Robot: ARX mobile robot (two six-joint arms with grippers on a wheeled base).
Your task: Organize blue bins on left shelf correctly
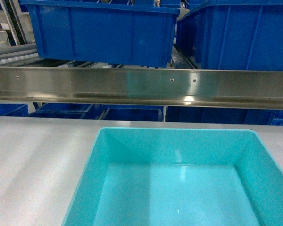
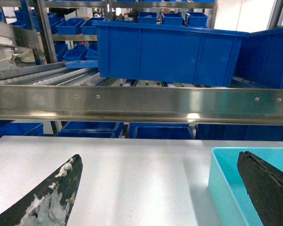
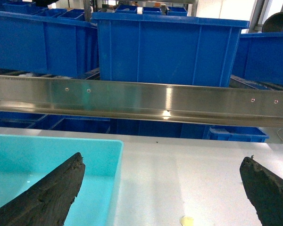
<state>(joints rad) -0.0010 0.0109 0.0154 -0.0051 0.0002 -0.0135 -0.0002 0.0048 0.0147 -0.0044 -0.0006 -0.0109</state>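
One light turquoise rectangular plastic tub [image 1: 179, 188] at six o'clock on grey tabletop [image 1: 33, 160], below shiny steel-bar flow rack [image 1: 141, 87] at twelve. Left gripper [image 2: 162, 188] and right gripper [image 3: 162, 188] spread open, still clear of the tub (nothing clamped). Likely pre-grasp; next: approach, close, lift.

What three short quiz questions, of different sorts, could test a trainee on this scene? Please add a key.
1. True or false: the turquoise bin already sits on the steel flow rack.
2. Both grippers, left gripper and right gripper, are: A open, B shut.
3. Fill in: the royal-blue crates stand ___ the steel rail.

Key: 1 false, it rests on the grey tabletop; 2 A, each is spread open, clear of the bin; 3 behind.
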